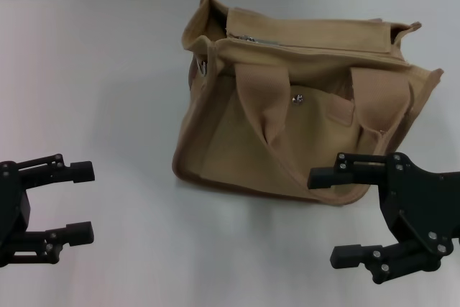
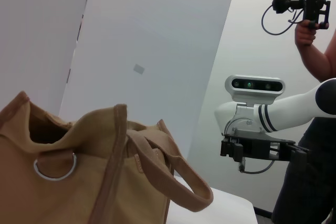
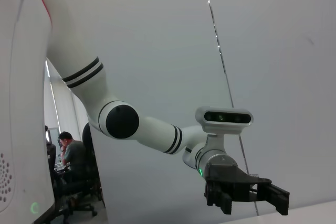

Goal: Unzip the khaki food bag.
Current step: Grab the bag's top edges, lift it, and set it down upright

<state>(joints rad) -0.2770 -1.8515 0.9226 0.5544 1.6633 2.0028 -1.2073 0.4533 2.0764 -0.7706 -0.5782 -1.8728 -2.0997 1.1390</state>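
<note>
Looking like a robotics lab or office test space. White panel walls (image 2: 157, 51) are running behind a plain white surface (image 1: 108, 70), 1 person (image 2: 315, 40) is standing there holding a black controller arm, and another guy (image 3: 71, 153) is sitting at a desk further back.

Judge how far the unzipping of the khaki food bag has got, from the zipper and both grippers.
Done: nothing. The khaki food bag stands on the white table, and its zipper looks closed, pull at the robot's left end. In hand: the left gripper and right gripper hover near the table's front edge, jaws open, touching nothing. Left: reach the pull, grip it and draw it along.
</note>
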